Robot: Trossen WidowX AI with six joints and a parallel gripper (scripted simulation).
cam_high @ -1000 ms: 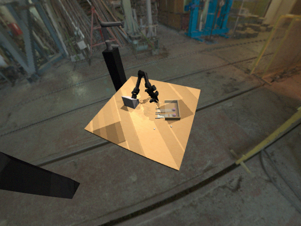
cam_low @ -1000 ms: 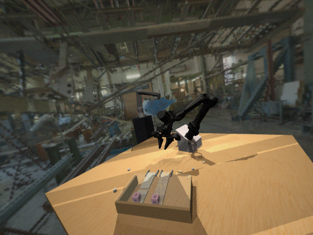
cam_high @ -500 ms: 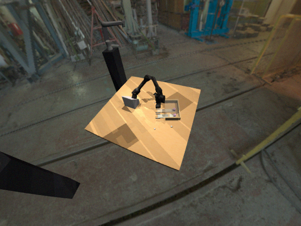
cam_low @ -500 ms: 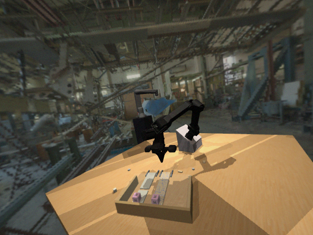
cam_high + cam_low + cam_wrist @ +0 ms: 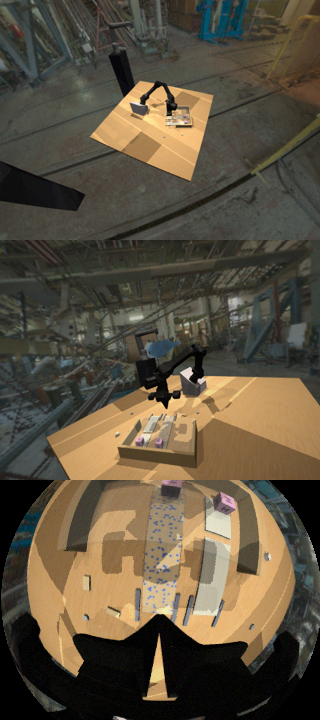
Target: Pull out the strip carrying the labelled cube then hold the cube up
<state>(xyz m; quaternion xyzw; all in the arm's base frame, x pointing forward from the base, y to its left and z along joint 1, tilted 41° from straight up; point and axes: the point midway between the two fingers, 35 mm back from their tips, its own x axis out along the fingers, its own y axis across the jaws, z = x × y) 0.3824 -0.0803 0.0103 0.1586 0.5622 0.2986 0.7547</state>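
A speckled strip (image 5: pixel 165 432) (image 5: pixel 162 565) lies in one piece, with a pink cube (image 5: pixel 185 116) (image 5: pixel 158 443) (image 5: pixel 171 486) marked with dark letters on its far end. Beside it a plain pale strip is split by a gap into a near piece (image 5: pixel 151 424) (image 5: pixel 212 580) and a short far piece (image 5: pixel 147 438) (image 5: pixel 218 522). Another lettered pink cube (image 5: pixel 185 122) (image 5: pixel 139 441) (image 5: pixel 225 502) sits at that far piece. My gripper (image 5: pixel 169 114) (image 5: pixel 166 407) (image 5: pixel 160 618) is shut and empty, pointing down above the near end of the speckled strip.
A low tray (image 5: pixel 184 126) (image 5: pixel 157 454) (image 5: pixel 248 535) walls the strips on three sides, with its near side open. Thin dark rails (image 5: pixel 137 605) flank the strips' near ends. Small pale chips (image 5: pixel 117 434) (image 5: pixel 113 612) lie around. A grey wedge-shaped box (image 5: pixel 138 108) (image 5: pixel 189 387) stands by the arm's base.
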